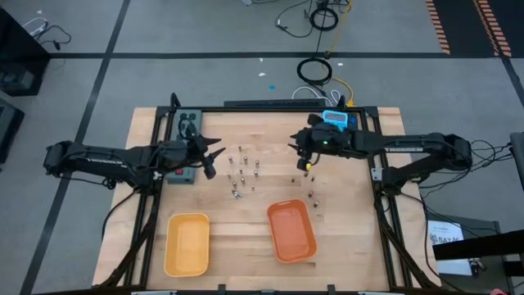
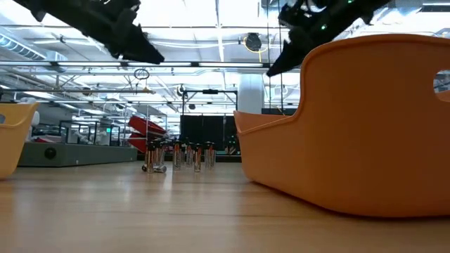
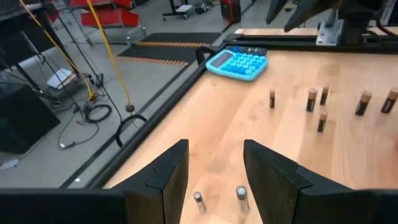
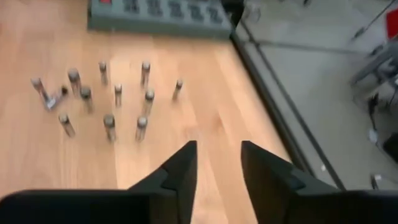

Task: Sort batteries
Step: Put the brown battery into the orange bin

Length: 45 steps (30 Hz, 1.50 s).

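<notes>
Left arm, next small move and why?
Probably lower the left pincer onto one of the two upright batteries showing between its open fingers, then close. Both pincers are open and empty, and the yellow tray and orange tray appear to hold nothing yet.

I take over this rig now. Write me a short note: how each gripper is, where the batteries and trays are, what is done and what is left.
Left gripper: open, empty, held above the table beside the grey power strip.
Right gripper: open, empty, near the blue calculator.
Small dark and silvery cylindrical batteries: most stand clustered mid-table between the arms, one or two lying flat; a few more stand near the orange tray.
Yellow plastic tray and orange plastic tray: on the near side; no batteries visible in them.
Done: nothing sorted, apparently.
Left: pick up every battery and sort it.
</notes>
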Each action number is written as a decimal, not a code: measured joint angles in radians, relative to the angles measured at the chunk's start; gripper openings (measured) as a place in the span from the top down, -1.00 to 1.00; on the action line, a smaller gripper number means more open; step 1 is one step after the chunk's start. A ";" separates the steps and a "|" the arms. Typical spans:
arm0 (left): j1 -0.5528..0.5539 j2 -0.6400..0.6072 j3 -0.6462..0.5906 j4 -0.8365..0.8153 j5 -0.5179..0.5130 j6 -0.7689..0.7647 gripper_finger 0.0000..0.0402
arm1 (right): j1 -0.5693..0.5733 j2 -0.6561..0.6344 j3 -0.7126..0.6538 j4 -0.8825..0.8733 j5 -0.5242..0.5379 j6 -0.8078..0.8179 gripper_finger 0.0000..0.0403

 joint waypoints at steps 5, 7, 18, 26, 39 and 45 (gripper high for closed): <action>-0.015 0.000 -0.042 0.030 -0.003 0.000 0.18 | -0.052 0.095 0.034 -0.158 0.000 0.000 0.27; -0.017 0.001 -0.065 0.055 -0.004 0.000 0.18 | -0.069 0.119 0.036 -0.194 0.000 0.001 0.25; -0.024 0.000 -0.136 0.146 -0.004 -0.019 0.18 | -0.108 0.234 0.036 -0.279 -0.059 0.032 0.24; -0.048 0.000 -0.185 0.201 -0.003 -0.042 0.18 | -0.139 0.233 -0.032 -0.191 -0.064 0.054 0.24; -0.060 0.000 -0.192 0.210 -0.004 -0.048 0.18 | -0.135 0.233 -0.255 0.107 -0.076 0.159 0.24; -0.060 0.000 -0.192 0.209 -0.004 -0.044 0.18 | -0.142 0.233 -0.325 0.227 -0.077 0.188 0.25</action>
